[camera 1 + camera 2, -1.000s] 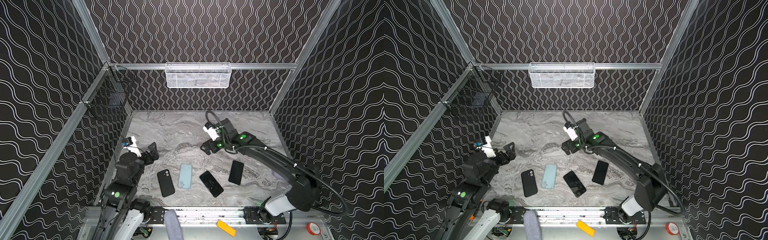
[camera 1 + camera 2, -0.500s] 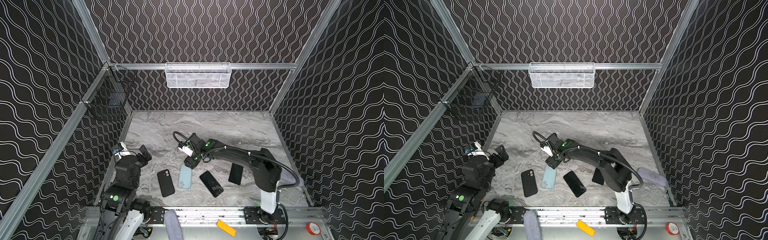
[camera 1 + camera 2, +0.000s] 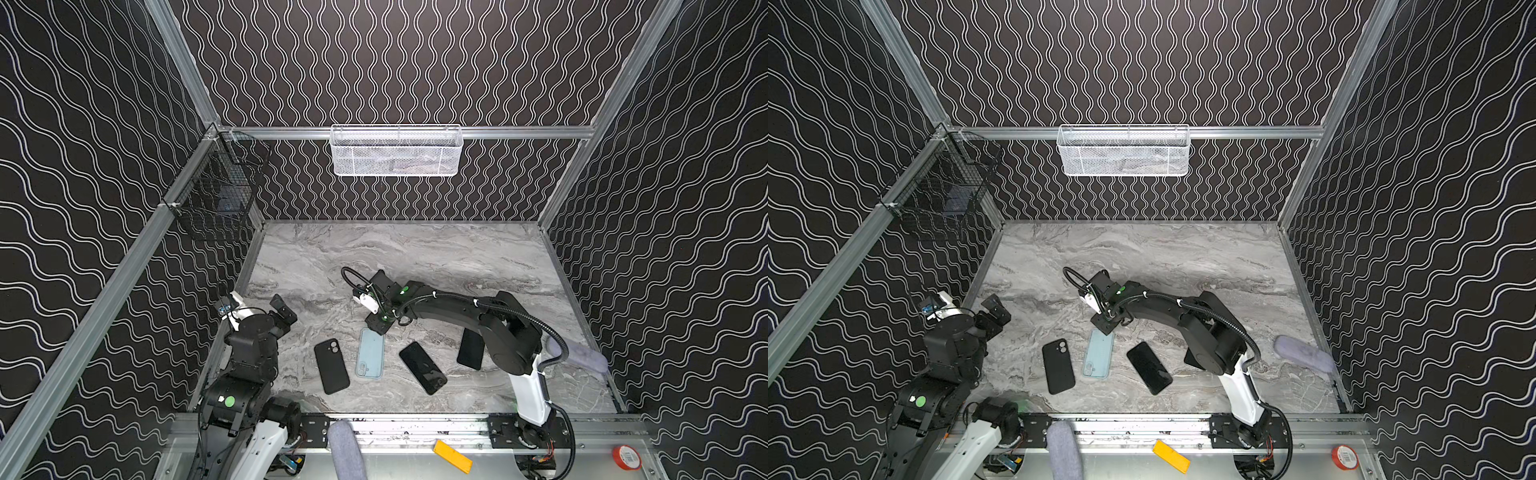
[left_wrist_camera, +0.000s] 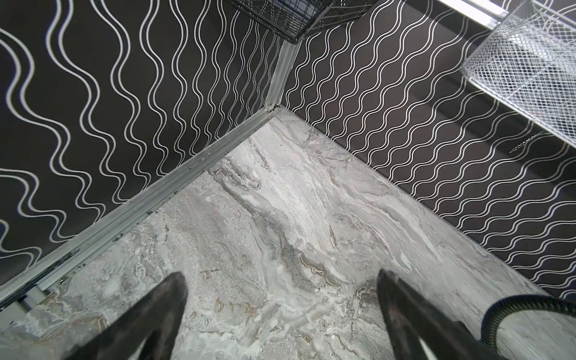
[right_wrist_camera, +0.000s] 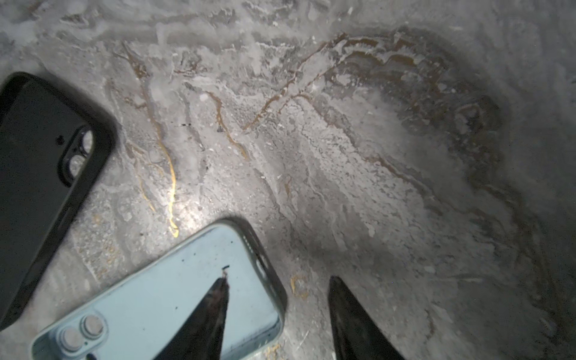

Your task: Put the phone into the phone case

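Case (image 5: 149, 280): right pincer (image 5: 277, 279) just swung over, jaws narrowing astride its rim, not clamped.
Left pincer (image 4: 280, 277): released, idle.
Phone (image 3: 423, 368): untouched; I'd judge seating comes later.

The bench (image 3: 415, 257) looks like grey veined stone, matt and slightly rough. The pale blue case (image 5: 156, 296) is smooth, softly shiny plastic; the black case (image 5: 37, 162) is matt. The phone (image 3: 423, 368) has a glossy glass face. The white basket (image 3: 395, 153) is metal mesh.
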Available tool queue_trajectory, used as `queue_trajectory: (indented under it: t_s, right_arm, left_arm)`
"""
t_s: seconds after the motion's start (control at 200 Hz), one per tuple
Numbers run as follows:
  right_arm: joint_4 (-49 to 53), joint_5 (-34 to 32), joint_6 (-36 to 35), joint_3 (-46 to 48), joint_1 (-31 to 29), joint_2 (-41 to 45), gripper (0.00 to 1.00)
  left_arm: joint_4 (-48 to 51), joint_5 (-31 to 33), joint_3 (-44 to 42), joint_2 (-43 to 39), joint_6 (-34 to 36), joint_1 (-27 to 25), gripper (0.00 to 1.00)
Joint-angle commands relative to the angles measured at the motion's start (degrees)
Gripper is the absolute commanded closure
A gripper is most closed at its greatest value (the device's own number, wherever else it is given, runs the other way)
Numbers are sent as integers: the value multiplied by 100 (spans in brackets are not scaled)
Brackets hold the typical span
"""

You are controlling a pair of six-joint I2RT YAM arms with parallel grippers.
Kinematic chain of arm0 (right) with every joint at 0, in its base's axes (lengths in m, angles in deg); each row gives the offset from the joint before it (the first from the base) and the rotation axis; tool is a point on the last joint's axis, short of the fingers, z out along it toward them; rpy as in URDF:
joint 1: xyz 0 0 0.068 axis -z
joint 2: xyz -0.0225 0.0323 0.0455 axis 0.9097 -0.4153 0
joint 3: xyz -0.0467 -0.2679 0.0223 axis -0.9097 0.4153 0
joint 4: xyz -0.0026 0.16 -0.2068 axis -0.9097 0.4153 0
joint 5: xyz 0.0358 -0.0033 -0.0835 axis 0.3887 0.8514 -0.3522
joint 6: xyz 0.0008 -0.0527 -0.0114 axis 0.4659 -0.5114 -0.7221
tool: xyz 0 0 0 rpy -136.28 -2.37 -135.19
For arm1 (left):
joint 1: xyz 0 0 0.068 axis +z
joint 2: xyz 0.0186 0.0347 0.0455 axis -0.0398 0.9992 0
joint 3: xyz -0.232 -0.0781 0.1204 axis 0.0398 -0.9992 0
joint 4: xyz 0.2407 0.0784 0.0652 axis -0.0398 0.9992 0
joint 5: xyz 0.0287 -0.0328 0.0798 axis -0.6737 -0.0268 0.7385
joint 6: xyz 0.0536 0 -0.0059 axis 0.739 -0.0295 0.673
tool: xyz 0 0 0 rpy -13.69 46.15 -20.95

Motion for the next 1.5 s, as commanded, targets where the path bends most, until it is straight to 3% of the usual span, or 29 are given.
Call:
queue_trajectory:
  t_s: [0.0, 0.45, 0.616, 0.836, 0.941, 1.236, 1.492]
  right_arm:
    - [-89, 17, 34, 38, -55, -4, 47]
    - [-31, -13, -40, 34, -165, -200, 51]
    - [-74, -93, -39, 32, -168, -283, 60]
    - [-195, -602, 79, 80, -172, -340, 69]
    - [-221, -868, 178, 111, -156, -345, 78]
    - [-499, -1138, 815, 502, 133, 104, 92]
    - [-278, -1135, 2365, 515, 687, 434, 90]
  left_arm:
    - [44, 198, 50, 29, 15, 10, 1]
    - [-13, 179, 107, 243, -26, 10, 1]
    - [-215, -16, -24, 230, -144, 10, 1]
    - [-196, -29, 36, 304, -152, 10, 1]
    - [-231, -69, 14, 302, -174, 10, 1]
    - [-303, -182, 18, 367, -181, 10, 1]
    - [-322, -382, -25, 332, -99, 10, 4]
